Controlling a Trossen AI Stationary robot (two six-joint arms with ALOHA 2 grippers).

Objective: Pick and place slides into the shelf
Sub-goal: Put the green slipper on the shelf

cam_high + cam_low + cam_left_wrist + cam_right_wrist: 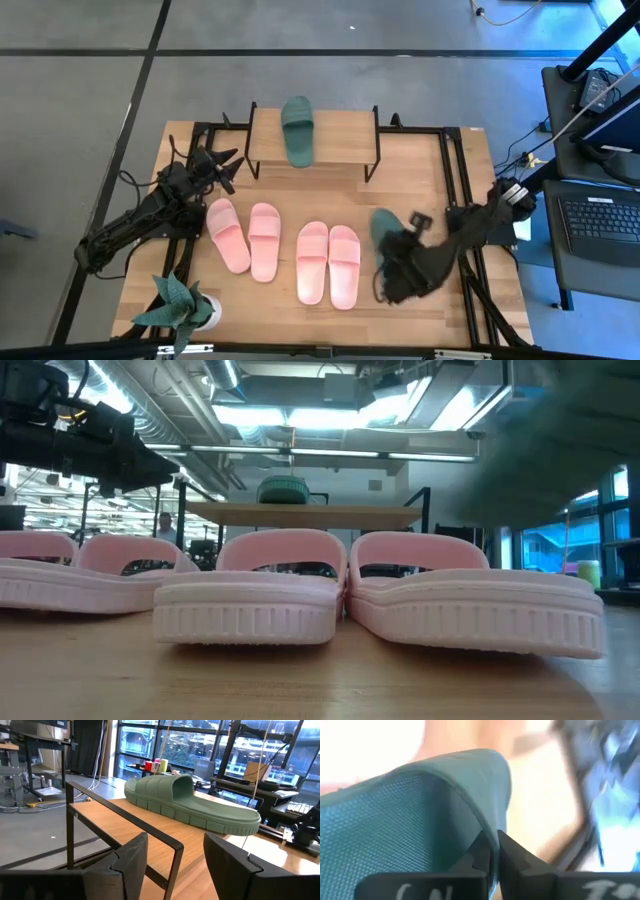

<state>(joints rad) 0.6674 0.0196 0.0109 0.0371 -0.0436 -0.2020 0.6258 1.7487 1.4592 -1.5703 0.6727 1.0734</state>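
One dark green slide [297, 130] lies sole-down on the shelf [340, 140] at the table's far side; it also shows in the left wrist view [190, 802] and the low view [283, 490]. The second green slide [382, 228] is right of the pink ones, under my right gripper [393, 250], which is shut on it. Two pink pairs [246, 238] [328, 263] rest flat on the tabletop. My left gripper [222, 165] hovers open by the shelf's left end, its fingers [135, 857] just short of the black frame [125, 817]. My right gripper [492, 847] pinches a thin curved edge of the green slide [487, 795] between its two fingers. Whether that edge belongs to the strap or the sole I cannot tell. In the high view the arm hides the place of contact, and whether the slide is off the table does not show.
A potted plant [180, 305] stands at the table's near left corner. Black rails [450, 170] run along the table's right side. A side table with a laptop [600, 225] stands beyond the right edge. The shelf top has bare wood [345, 135] right of the green slide.
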